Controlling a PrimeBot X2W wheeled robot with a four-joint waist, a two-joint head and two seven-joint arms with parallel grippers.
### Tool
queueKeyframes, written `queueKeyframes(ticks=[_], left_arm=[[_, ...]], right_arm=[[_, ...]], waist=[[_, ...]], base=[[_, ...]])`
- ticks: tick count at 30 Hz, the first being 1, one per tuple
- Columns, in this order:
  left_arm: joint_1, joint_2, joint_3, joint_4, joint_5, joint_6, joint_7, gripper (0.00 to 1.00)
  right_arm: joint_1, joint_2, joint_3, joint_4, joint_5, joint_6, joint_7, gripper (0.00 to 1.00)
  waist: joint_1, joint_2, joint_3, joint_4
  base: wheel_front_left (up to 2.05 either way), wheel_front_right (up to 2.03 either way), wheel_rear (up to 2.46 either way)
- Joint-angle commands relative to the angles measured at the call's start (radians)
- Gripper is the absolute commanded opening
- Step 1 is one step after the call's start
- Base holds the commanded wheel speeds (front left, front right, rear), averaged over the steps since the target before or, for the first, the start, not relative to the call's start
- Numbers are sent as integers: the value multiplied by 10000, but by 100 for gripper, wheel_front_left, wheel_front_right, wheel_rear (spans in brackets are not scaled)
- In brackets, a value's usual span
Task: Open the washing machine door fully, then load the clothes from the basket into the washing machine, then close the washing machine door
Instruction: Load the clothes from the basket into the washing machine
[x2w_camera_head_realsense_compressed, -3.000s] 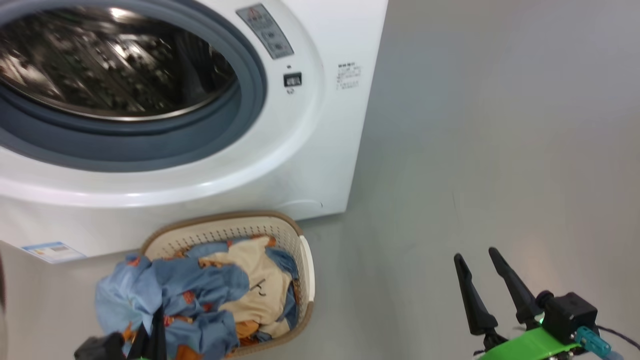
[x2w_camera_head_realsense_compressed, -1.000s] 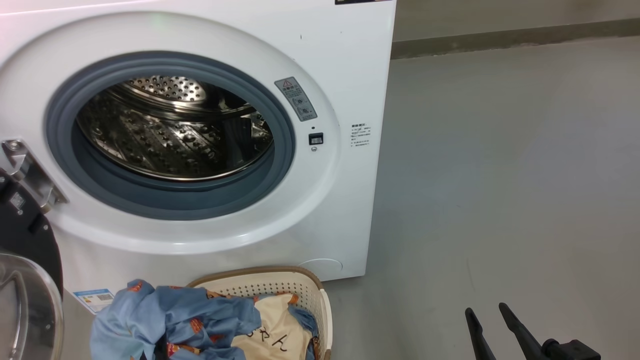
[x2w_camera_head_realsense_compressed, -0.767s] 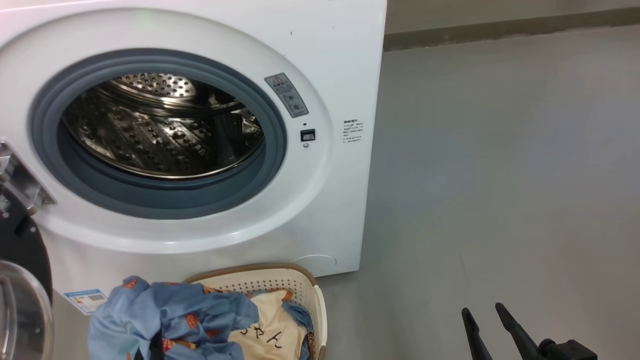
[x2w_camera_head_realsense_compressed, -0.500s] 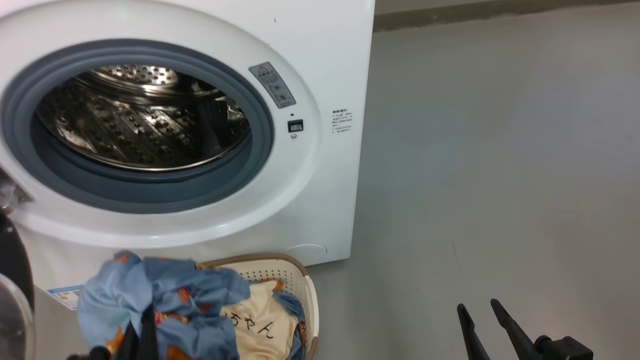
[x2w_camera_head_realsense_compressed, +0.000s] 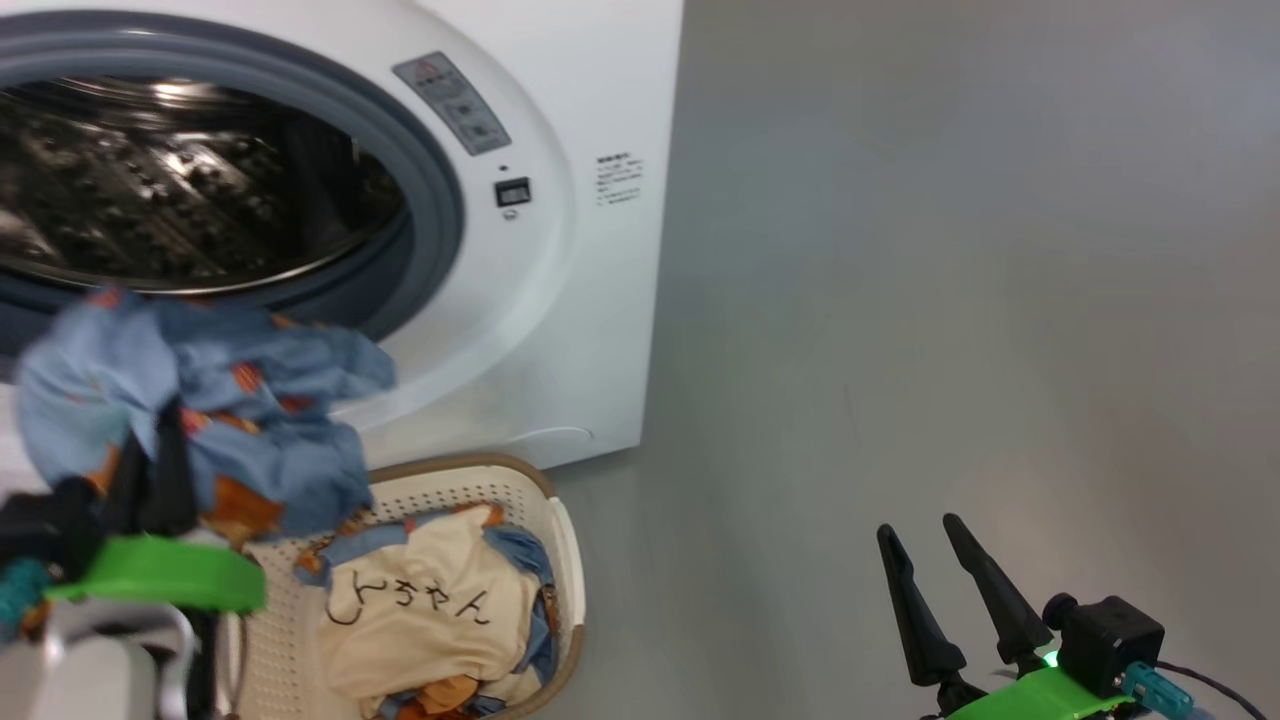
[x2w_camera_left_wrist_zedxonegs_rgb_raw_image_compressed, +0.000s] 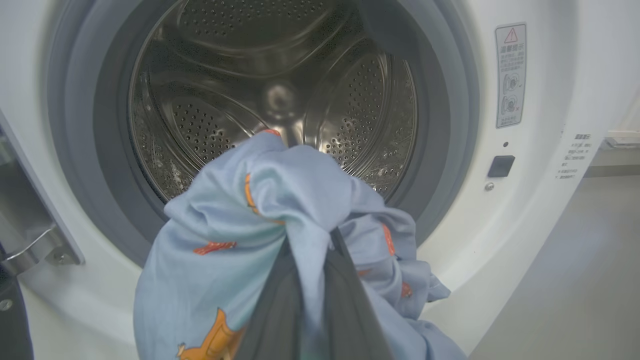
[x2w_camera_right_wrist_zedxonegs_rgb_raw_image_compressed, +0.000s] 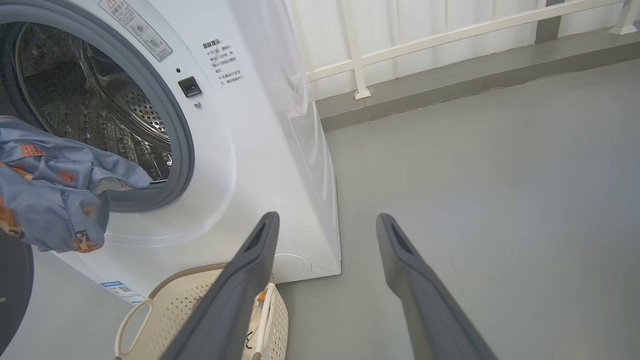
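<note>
The washing machine (x2w_camera_head_realsense_compressed: 560, 300) stands at the upper left with its steel drum (x2w_camera_left_wrist_zedxonegs_rgb_raw_image_compressed: 270, 90) exposed. Swung out to the left is the washing machine door (x2w_camera_right_wrist_zedxonegs_rgb_raw_image_compressed: 12, 285), of which a black edge shows. My left gripper (x2w_camera_head_realsense_compressed: 165, 425) is shut on the light blue bear-print clothes (x2w_camera_head_realsense_compressed: 250, 400), which hang bunched just before the lower gasket. In the left wrist view, that fabric (x2w_camera_left_wrist_zedxonegs_rgb_raw_image_compressed: 240, 225) drapes over the gripper (x2w_camera_left_wrist_zedxonegs_rgb_raw_image_compressed: 310, 237). Below it, the basket (x2w_camera_head_realsense_compressed: 470, 467) holds a cream garment (x2w_camera_head_realsense_compressed: 420, 610) with black letters. My right gripper (x2w_camera_head_realsense_compressed: 917, 527) stands open over bare floor, its fingers (x2w_camera_right_wrist_zedxonegs_rgb_raw_image_compressed: 250, 270) empty.
Grey floor (x2w_camera_head_realsense_compressed: 950, 300) stretches to the right of the machine. A low kerb with a white railing (x2w_camera_right_wrist_zedxonegs_rgb_raw_image_compressed: 400, 50) runs behind it. The metal door hinge (x2w_camera_left_wrist_zedxonegs_rgb_raw_image_compressed: 30, 245) juts out at the drum's left. A blue label (x2w_camera_right_wrist_zedxonegs_rgb_raw_image_compressed: 120, 290) sits low on the machine's front.
My left gripper has lifted the blue garment out of the basket up to the drum's mouth, uncovering the cream garment. The head camera has tilted down and turned. The right gripper stays open.
</note>
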Motion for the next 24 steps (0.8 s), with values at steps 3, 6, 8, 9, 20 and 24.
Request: queueKeyframes(ticks=[3,6,8,9,20,24], left_arm=[[-1366,838,557,459,182,-27,-66,0],[-2122,1238,666,1044,238,-1,-32,0],[-2601,1517,702,1458,293,-3,-2,0],[-2845,1632,710,1644,316,-1,2,0],[-5440,2537,508,3671,719,154,13,0],[-6335,2656,383,4238,875,333,-7,0]], right_arm=[[-495,-25,429,-226,346,16,-118,100],[-661,-24,557,-235,531,16,-118,100],[-768,-24,671,-249,645,16,-118,100],[-818,-24,723,-245,693,16,-118,100],[-1247,-23,1090,-267,998,16,-118,100],[-1377,-23,1153,-279,997,16,-118,100]], waist=[[0,0,876,-891],[0,0,1219,-1231],[0,0,1456,-1453],[0,0,1570,-1552],[0,0,2651,-2133],[0,0,3026,-2171]], base=[[0,0,0],[0,0,0],[0,0,0],[0,0,0],[0,0,0],[0,0,0]])
